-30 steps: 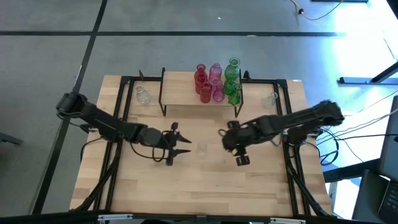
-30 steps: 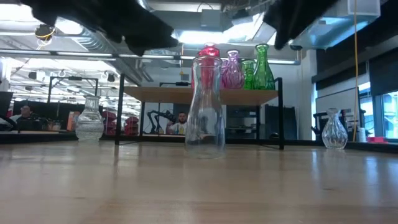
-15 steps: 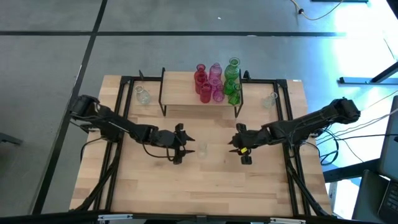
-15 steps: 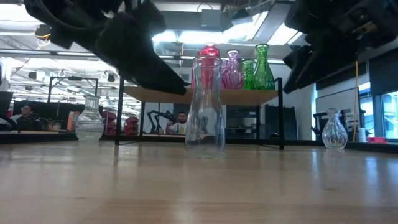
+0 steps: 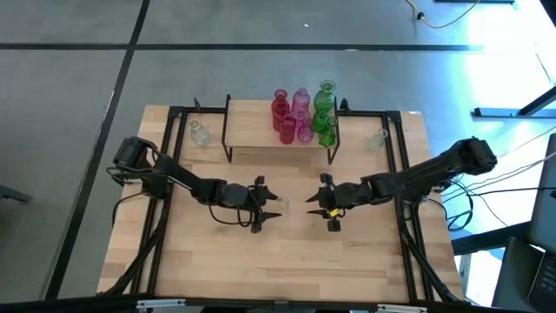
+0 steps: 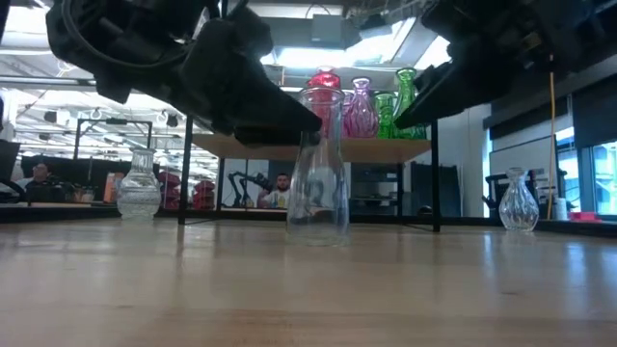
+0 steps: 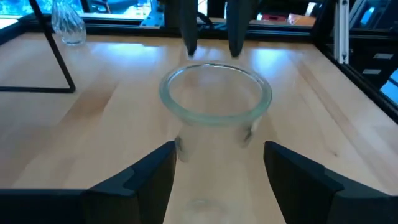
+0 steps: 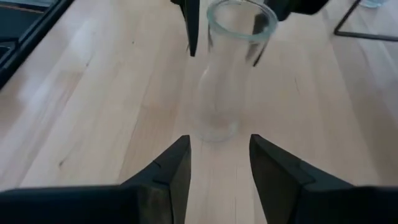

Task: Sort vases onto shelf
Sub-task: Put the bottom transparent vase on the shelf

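A clear glass vase [image 5: 283, 207] stands upright on its base in the middle of the table. My left gripper [image 5: 273, 207] is open and comes at it from the left; its fingers stand on either side of the vase's neck [image 7: 214, 140], and no touch shows. My right gripper [image 5: 311, 207] is open and points at the vase [image 8: 227, 68] from the right, its tips short of the base. The shelf [image 5: 252, 130] stands at the far edge and carries red, pink and green vases [image 5: 302, 115] on its right half.
Two more clear vases stand on the table, one [image 5: 200, 133] left of the shelf and one [image 5: 378, 139] right of it. The shelf's thin black legs [image 5: 228, 149] reach down to the table. The shelf's left half and the table's near half are bare wood.
My left gripper has moved toward the table's right and down, and its open fingers now flank the clear vase's neck. My right gripper has come down and now points at the vase from the right. The vase has stayed in place.
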